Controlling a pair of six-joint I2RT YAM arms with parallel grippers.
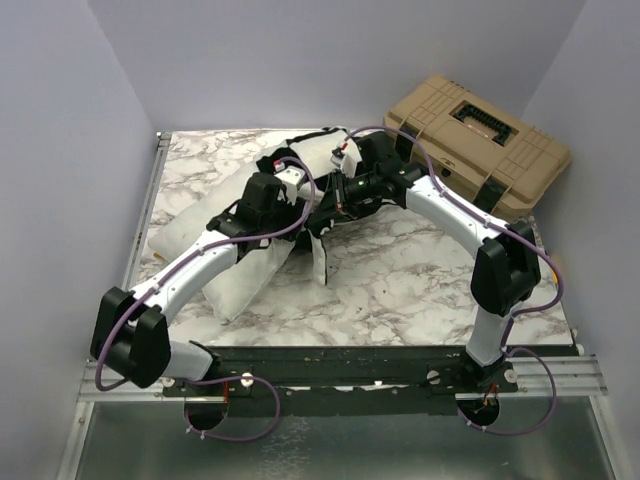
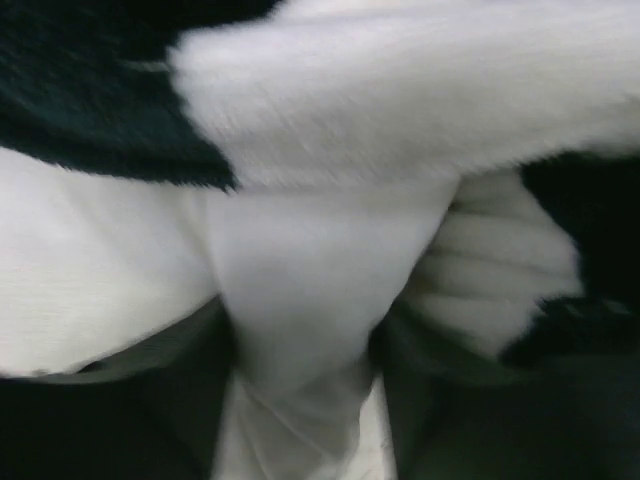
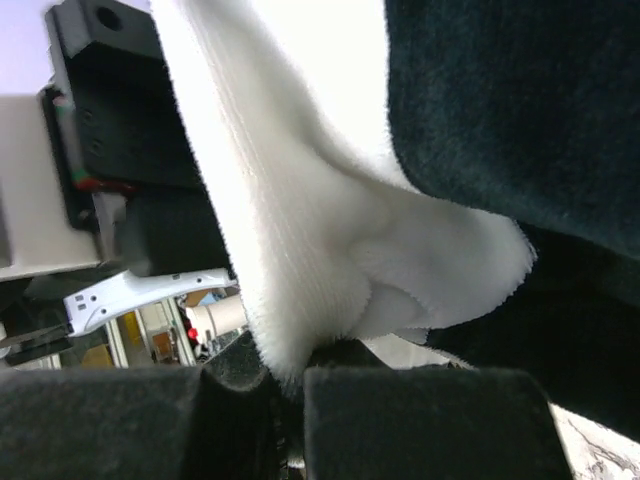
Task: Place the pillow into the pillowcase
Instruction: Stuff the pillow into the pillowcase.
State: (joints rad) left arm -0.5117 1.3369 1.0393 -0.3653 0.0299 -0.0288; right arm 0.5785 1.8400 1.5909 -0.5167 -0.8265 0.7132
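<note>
The white pillow point(image 1: 240, 280) lies diagonally on the left of the marble table under my left arm. The black-and-white checked pillowcase point(image 1: 312, 152) is bunched at the back centre, with a flap hanging toward the front. My left gripper point(image 1: 298, 192) is at the pillow's far end. In the left wrist view it point(image 2: 305, 420) is closing on smooth white pillow cloth point(image 2: 300, 300), with the fuzzy pillowcase point(image 2: 400, 90) draped just above. My right gripper point(image 1: 335, 195) faces it. In the right wrist view it point(image 3: 290, 385) is shut on a white fuzzy edge of the pillowcase point(image 3: 300, 200).
A tan hard case point(image 1: 480, 140) stands at the back right corner. The marble tabletop point(image 1: 420, 280) shows bare at the front right. Grey walls close in on the left, back and right. The two grippers are very close together.
</note>
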